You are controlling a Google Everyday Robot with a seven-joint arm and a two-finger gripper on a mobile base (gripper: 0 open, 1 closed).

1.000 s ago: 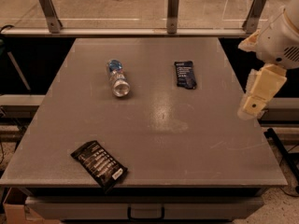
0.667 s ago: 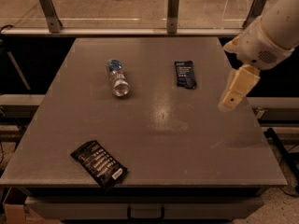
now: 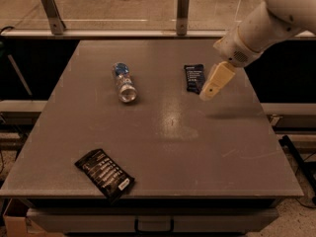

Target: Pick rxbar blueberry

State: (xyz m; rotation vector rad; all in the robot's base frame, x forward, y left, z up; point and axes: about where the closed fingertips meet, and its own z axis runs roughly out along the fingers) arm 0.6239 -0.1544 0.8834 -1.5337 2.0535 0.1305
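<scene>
I swung the claw (image 3: 209, 89) in from the surface's (image 3: 173, 147) edge; now just beside the rxbar blueberry (image 3: 193, 78). Grasp pending; its state I cannot tell.

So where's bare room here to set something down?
Bare: the table's centre and front right, between bottle, black wrapper and right edge; also the left side beyond the bottle. Crowded at the far right, where the gripper hangs by the rxbar blueberry.

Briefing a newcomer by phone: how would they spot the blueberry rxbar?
On the grey table, look far right, beside the gripper hovering there. The rxbar blueberry is the small flat navy wrapper, smaller than the black wrapper at the front left, unlike the clear bottle.
</scene>
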